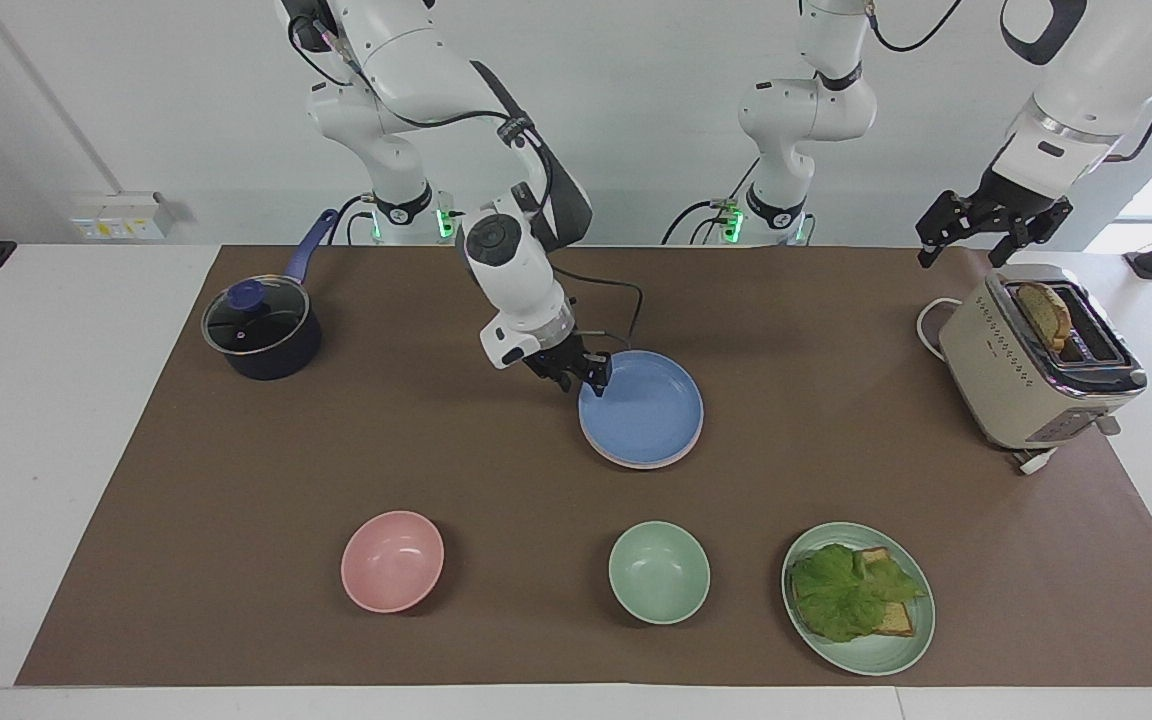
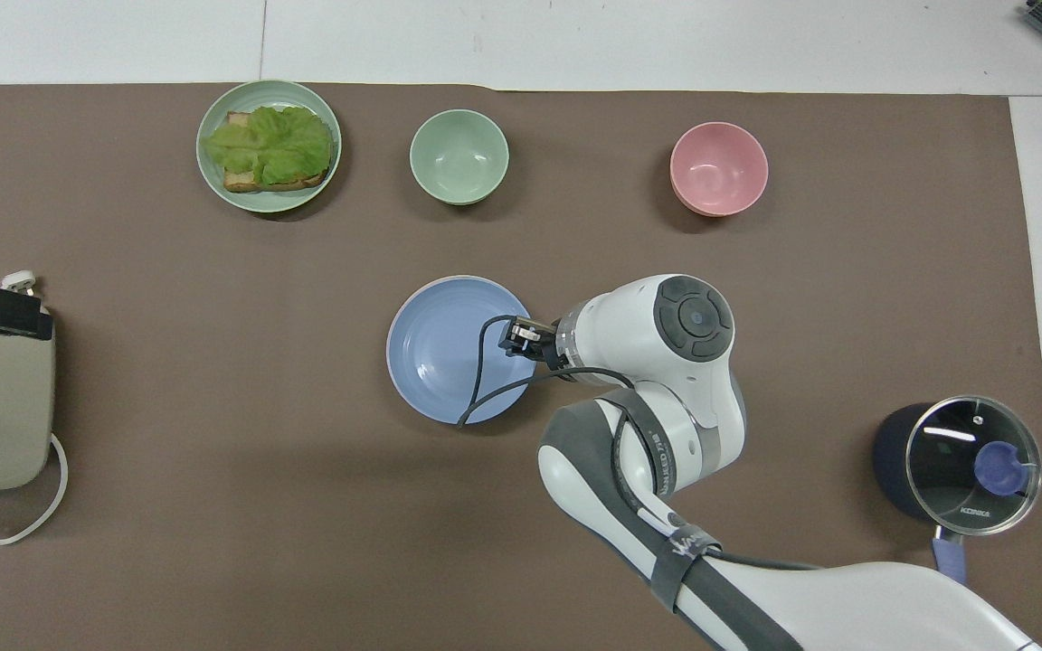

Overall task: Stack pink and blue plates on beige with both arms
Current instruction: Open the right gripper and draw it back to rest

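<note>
Blue plate resting on top of the stack at the middle of the brown-covered surface, with a thin pink plate rim peeking out beneath it on the side farther from the robots. Beige plate not visible under the other two (hidden, if there at all).

Right hand right at the blue plate's rim, on the edge toward the right arm's end of the surface; whether fingers are parted or gripping the rim cannot be told. From overhead, right hand overlapping the blue plate at that same edge, a black cable looping across the plate.

Left hand raised over the toaster at the left arm's end, fingers spread apart, nothing held, waiting.

Farther from the robots: pink bowl, green bowl, green plate with lettuce and bread. Lidded pot near the right arm's base.
</note>
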